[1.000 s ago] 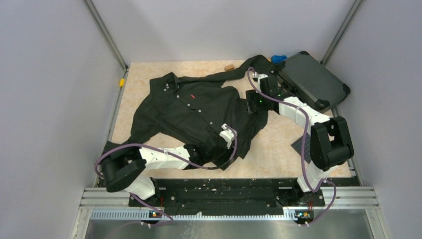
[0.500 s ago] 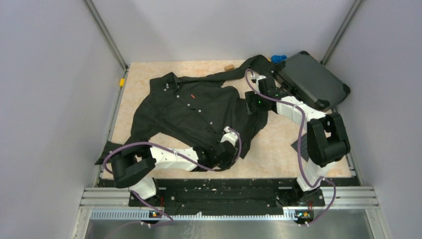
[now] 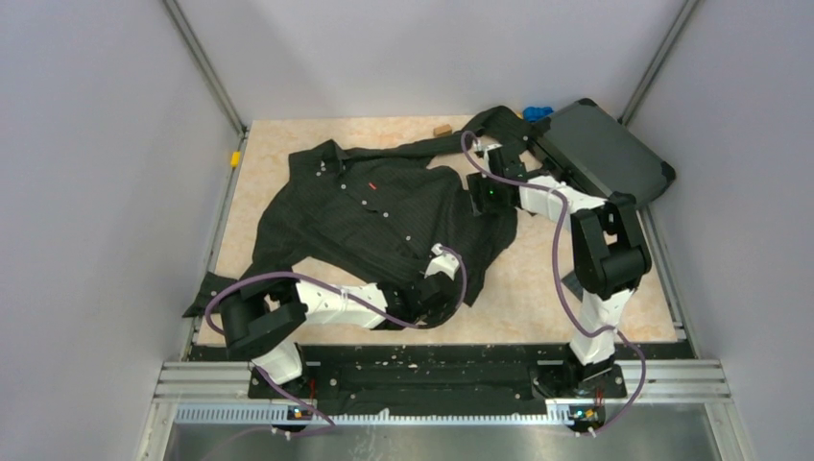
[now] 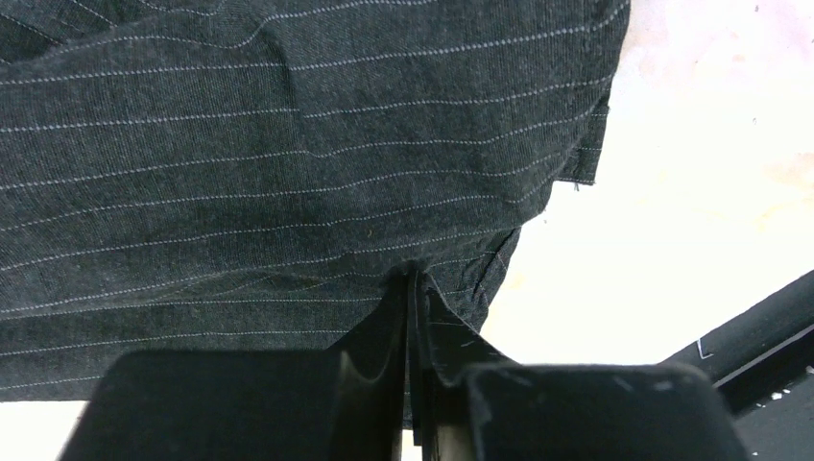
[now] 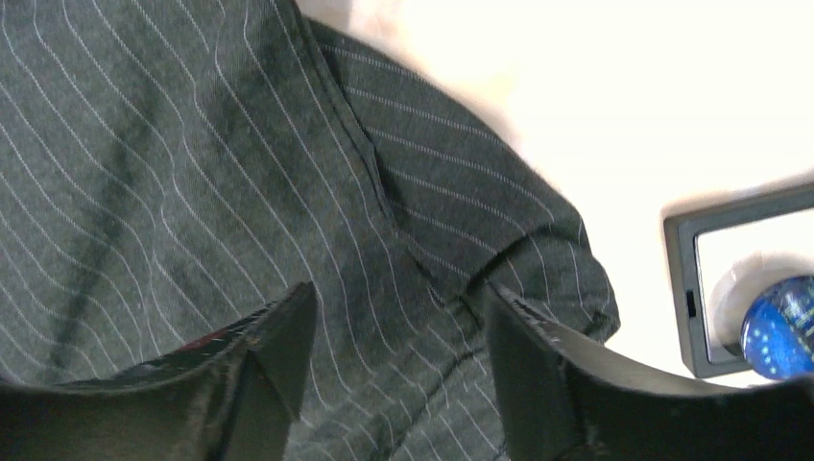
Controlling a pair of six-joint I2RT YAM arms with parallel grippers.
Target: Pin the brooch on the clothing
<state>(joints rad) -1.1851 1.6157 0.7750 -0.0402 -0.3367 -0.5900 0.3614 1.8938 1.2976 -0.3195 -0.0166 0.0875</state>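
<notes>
Left pincer is clamped shut on the near hem of the shirt, close to the hem's corner by the bare counter. Cloth is bunched into the closed tips. Over the last second its elbow swings inward and the pincer closes on the hem. We read it as an anchor holding the cloth flat.

Bigger change is farther in: the right arm folds its elbow toward the middle and the right pincer slides slightly left over the shirt's far right side. Its jaws are spread wide with nothing between them, only pinstripe and a seam below. We can't tell if the tips touch the cloth.

Brooch isn't in either pincer. A round blue piece, which we take for it, sits at the edge of the right wrist view in a dark-rimmed holder just beside the shirt's edge. It's cut off by the frame and not visible from above.

So pinning isn't started and the pickup is still ahead. The right side is positioned over fabric, not over the brooch.

At the far edge, the case and toy are unmoved.
</notes>
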